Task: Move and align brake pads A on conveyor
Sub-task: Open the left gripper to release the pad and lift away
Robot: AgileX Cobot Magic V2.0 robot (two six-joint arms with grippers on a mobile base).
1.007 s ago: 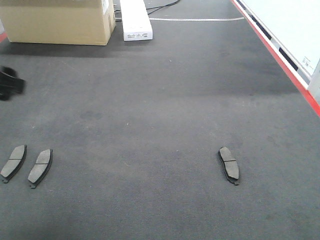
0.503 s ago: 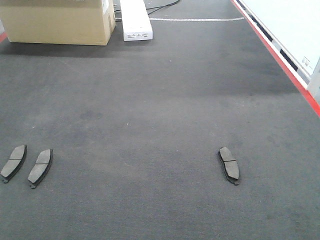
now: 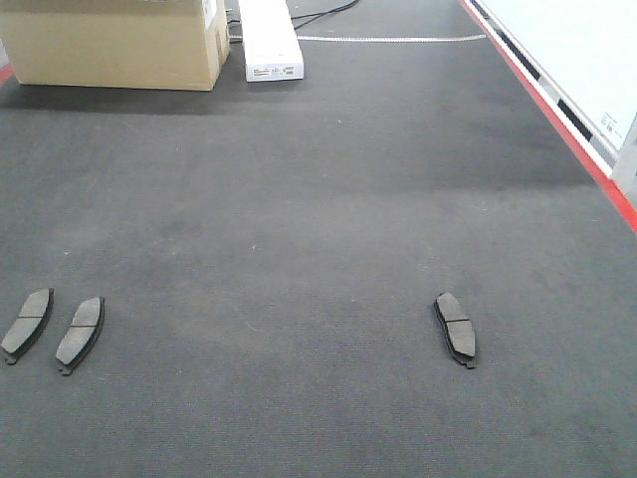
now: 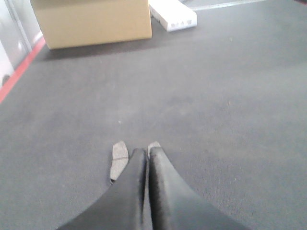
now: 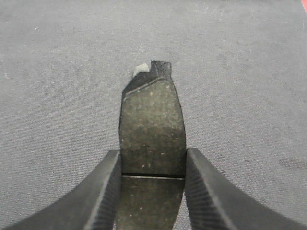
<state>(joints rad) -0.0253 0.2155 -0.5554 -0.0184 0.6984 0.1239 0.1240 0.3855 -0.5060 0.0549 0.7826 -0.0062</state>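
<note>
right end effector (image 5: 152, 179) pinching 1 brake pad (image 5: 152, 129) | left end effector (image 4: 145, 165) pressed together, empty | risk: tilted release onto conveyor (image 3: 299, 199) skews alignment with 3 laid pads (image 3: 456, 328)

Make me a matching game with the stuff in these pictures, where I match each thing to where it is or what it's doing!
Things:
1. cardboard box
2. white box
3. right gripper
4. left gripper

Places or states:
a. fingers pressed together, holding nothing
b. clamped on a brake pad
c. far left corner of the conveyor
d. lying just right of the brown one

Pairs: 1-c, 2-d, 3-b, 4-a
</note>
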